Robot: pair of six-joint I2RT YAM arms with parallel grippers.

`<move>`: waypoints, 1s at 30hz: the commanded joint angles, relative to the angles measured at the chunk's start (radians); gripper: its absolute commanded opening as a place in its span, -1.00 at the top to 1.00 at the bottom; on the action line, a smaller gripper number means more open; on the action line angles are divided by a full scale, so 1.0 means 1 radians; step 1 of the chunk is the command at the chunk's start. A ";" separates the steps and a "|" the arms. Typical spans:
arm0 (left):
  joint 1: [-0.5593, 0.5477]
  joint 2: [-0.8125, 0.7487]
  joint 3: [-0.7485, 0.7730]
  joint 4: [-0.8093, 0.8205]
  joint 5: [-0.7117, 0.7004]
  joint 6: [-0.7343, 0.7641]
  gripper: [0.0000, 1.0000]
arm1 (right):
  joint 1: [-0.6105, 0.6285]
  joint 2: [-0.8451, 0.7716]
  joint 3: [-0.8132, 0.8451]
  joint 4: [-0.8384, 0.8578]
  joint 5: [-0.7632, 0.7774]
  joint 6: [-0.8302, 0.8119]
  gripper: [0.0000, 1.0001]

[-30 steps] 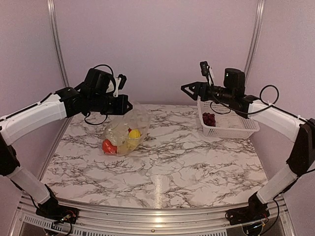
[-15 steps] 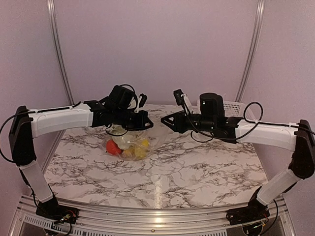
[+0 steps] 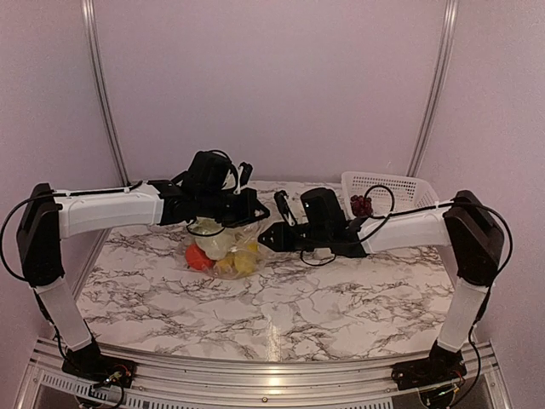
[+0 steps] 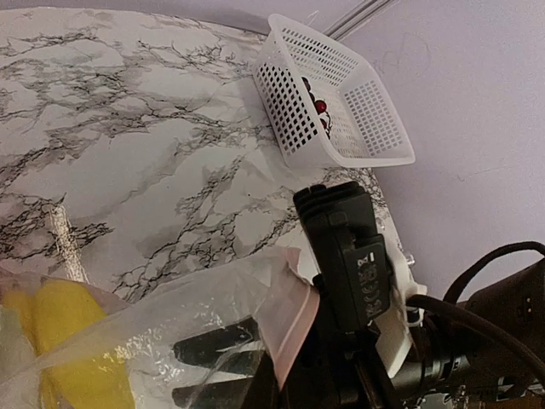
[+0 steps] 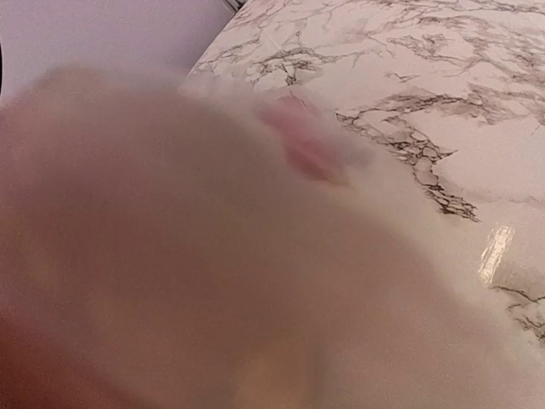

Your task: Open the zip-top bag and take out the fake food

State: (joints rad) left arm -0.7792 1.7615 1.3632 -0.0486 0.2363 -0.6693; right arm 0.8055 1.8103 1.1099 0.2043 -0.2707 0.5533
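My left end effector [image 3: 254, 213] is clamped on the bag [image 3: 223, 245] near the surface's [image 3: 341, 294] far edge; my right end effector is part open. Likely floppy, slippery film (toy food [image 3: 197, 256] sags low), so I'd take the stiffer zip strip [image 4: 294, 311].

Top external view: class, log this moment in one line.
left gripper shut on zip-top bag | right gripper at bag mouth | fake food inside

Soft, even, pinkish light overhead; a pale glare streak marks the glossy grey-veined white marble tabletop [image 3: 274, 322] at lower centre. Peach-toned blur smears the right wrist view's left and bottom, with a glint at right. The left wrist view is sharp.
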 commanded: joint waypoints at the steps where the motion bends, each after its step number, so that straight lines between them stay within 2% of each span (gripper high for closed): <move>1: 0.022 0.017 -0.056 0.106 0.018 -0.089 1.00 | 0.010 0.083 0.098 0.023 0.002 0.145 0.42; 10: 0.061 0.010 -0.155 0.221 0.046 -0.181 1.00 | 0.010 0.243 0.172 0.014 -0.042 0.253 0.22; 23: 0.079 0.043 -0.209 0.277 0.074 -0.234 1.00 | 0.034 0.367 0.238 -0.030 -0.061 0.234 -0.46; 30: 0.081 0.051 -0.208 0.272 0.078 -0.235 1.00 | 0.055 0.428 0.310 -0.189 0.071 0.197 -0.49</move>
State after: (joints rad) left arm -0.7013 1.7996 1.1610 0.1902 0.2966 -0.9031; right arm 0.8394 2.1933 1.3872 0.1722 -0.2996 0.7849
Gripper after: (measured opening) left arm 0.007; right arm 0.743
